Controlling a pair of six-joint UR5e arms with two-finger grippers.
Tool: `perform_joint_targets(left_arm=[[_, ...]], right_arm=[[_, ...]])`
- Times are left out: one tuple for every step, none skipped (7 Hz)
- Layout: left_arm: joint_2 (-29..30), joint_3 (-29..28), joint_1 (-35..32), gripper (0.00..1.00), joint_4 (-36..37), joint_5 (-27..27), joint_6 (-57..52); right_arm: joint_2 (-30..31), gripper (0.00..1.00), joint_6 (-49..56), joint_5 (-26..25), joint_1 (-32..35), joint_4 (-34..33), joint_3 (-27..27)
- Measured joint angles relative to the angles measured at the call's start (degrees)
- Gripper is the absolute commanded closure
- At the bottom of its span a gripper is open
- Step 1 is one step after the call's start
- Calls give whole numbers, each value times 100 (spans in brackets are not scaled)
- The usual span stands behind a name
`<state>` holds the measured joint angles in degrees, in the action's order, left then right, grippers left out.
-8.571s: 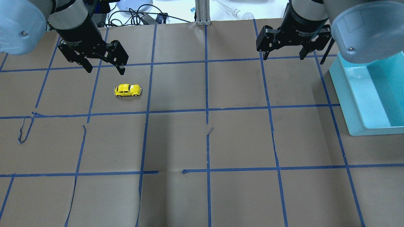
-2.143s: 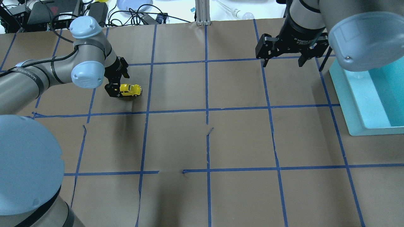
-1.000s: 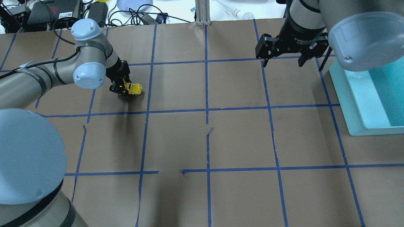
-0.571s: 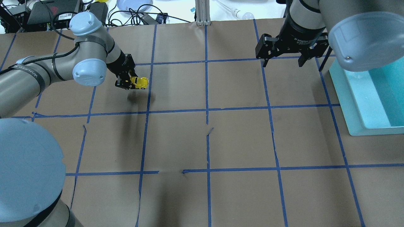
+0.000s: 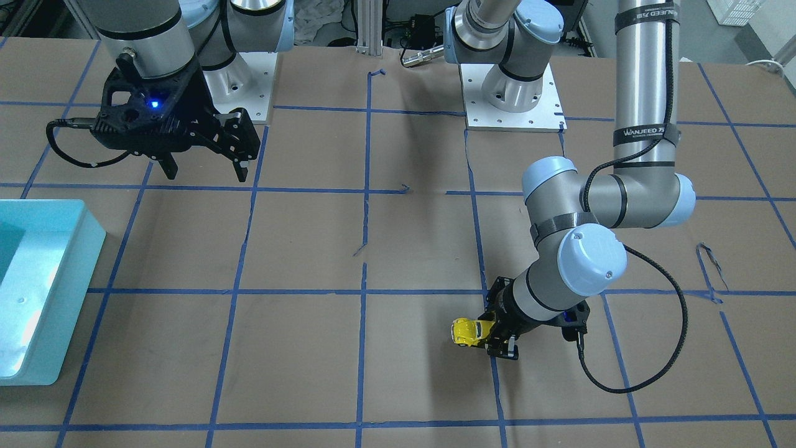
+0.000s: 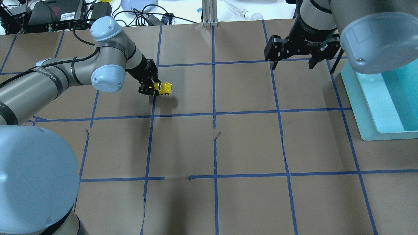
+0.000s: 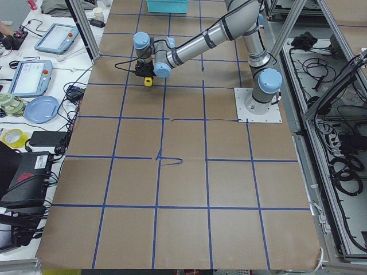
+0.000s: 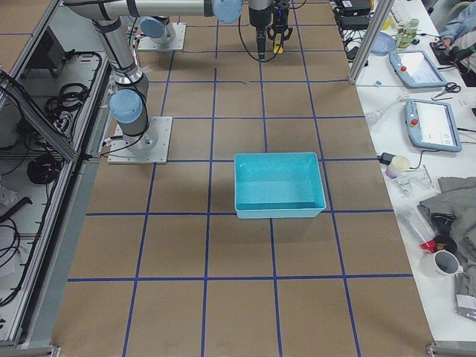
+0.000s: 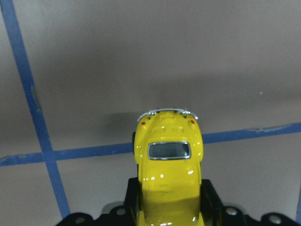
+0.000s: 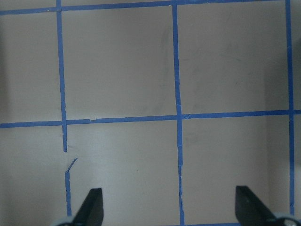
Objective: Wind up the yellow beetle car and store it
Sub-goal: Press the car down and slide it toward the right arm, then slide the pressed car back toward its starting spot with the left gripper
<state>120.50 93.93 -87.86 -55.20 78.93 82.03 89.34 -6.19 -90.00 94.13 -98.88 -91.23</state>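
Yellow beetle car (image 6: 163, 87) in left hand (image 6: 152, 89), rear window (image 9: 169, 150) wrist-view only

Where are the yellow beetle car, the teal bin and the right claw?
yellow beetle car (image 6: 163, 87), overhead view, its roof.
teal bin (image 8: 280, 211), right side view, its near outer wall.
right claw (image 6: 292, 66), overhead view, midway between its fingertips.

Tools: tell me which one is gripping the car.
The left tool: its jaws are shut on the yellow beetle car. The right tool hangs open and empty.
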Motion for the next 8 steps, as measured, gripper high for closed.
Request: perform_joint_targets(left_arm=[[15, 6, -1, 100, -18, -4, -26], [40, 12, -1, 100, -26, 0, -54], [82, 9, 2, 100, -26, 9, -70], [134, -2, 10, 100, -26, 22, -85], [173, -13, 28, 100, -26, 32, -115], [194, -19, 55, 100, -26, 47, -198], [210, -20, 89, 100, -26, 66, -305], [215, -16, 144, 100, -26, 74, -395]], right_arm=[[0, 0, -3, 0, 0, 0, 0], [0, 0, -4, 0, 0, 0, 0], [0, 0, -5, 0, 0, 0, 0], [0, 0, -5, 0, 0, 0, 0], [0, 0, -5, 0, 0, 0, 0], [0, 0, -3, 0, 0, 0, 0], [-1, 0, -1, 0, 0, 0, 0], [-3, 0, -3, 0, 0, 0, 0]])
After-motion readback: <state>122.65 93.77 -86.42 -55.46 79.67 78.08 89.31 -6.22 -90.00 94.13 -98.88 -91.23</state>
